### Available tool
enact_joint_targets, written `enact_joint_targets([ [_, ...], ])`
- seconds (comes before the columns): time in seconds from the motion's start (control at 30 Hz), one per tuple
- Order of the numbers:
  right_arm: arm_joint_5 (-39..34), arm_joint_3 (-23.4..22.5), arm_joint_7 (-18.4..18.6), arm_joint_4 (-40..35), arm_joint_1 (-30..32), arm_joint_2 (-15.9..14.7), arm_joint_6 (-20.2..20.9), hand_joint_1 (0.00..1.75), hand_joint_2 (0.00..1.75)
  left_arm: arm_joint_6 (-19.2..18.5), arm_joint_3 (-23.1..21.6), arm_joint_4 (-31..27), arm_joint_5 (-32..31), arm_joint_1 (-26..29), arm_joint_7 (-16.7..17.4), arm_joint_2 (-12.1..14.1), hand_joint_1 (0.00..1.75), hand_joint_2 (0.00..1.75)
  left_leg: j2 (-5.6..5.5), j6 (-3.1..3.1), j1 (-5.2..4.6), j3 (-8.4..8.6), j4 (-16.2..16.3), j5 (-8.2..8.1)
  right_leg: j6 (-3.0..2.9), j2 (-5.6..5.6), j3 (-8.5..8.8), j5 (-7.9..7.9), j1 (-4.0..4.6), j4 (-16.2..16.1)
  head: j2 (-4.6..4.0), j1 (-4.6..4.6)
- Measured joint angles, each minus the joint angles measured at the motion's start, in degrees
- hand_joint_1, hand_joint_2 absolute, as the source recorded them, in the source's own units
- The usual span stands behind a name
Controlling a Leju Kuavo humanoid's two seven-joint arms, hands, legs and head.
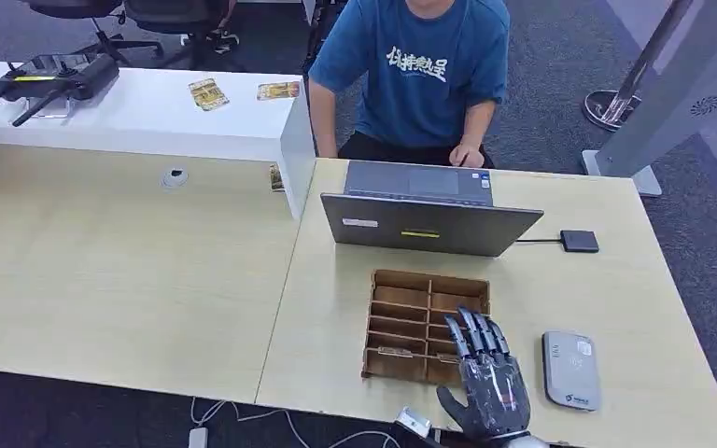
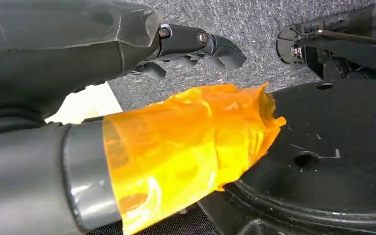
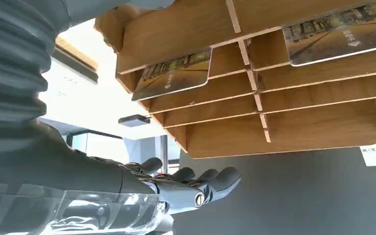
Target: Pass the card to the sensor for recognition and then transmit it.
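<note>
Cards untouched in the rack, right hand spread above it

Cards [image 3: 174, 73] are seen standing in slots of the wooden rack [image 1: 401, 313]; two show in the right wrist view, the second [image 3: 340, 36] in a neighbouring slot. None is held. The right hand [image 1: 487, 378] is held over the near right corner of the rack, fingers [image 3: 210, 178] straight and apart, nothing between them. The reader [image 1: 571, 370], a grey pad, lies on the worktop [image 1: 149, 280] just beyond the hand's outer side, apart from the rack. Ahead of the fingertips, past the rack, a laptop [image 1: 425, 210] stands open, with a person [image 1: 411, 75] seated behind it. The left hand [image 2: 196, 46] hangs low over the floor, fingers open on nothing, its thumb wrapped in orange tape [image 2: 186, 147].

The pick is judged not yet begun. Trouble is likeliest at the slot: the cards stand on edge between thin dividers, so a fingertip may catch the wood, shift the rack, or slide the card deeper. A loose pinch could drop the card short of the reader.
</note>
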Motion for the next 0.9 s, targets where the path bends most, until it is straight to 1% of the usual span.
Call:
enact_joint_targets([
  [0.4,1.0,0.0,0.6,0.5,0.0,-0.2,0.1,0.00,1.75,0.0,0.0,0.0,0.3,0.0,0.0,0.0,0.00,0.00,0.00,0.00,0.00,0.00,0.0,0.00,0.00,0.00,0.00,0.00,0.00,0.0,0.00,0.00],
  [0.53,1.1,0.0,1.2,1.2,0.0,-0.2,1.4,0.00,1.75,-0.2,-0.1,0.0,0.4,0.0,0.0,0.0,0.00,0.00,0.00,0.00,0.00,-0.01,0.0,0.00,0.00,0.00,0.00,0.00,0.00,0.0,0.00,0.00],
  [0.9,1.0,0.0,1.2,3.3,-0.4,-0.2,1.9,0.00,1.75,-0.2,-0.5,0.0,0.6,0.1,0.0,0.2,0.00,0.00,0.00,0.00,0.00,-0.01,0.0,0.00,0.00,0.00,0.01,0.00,0.00,0.0,0.00,0.00],
])
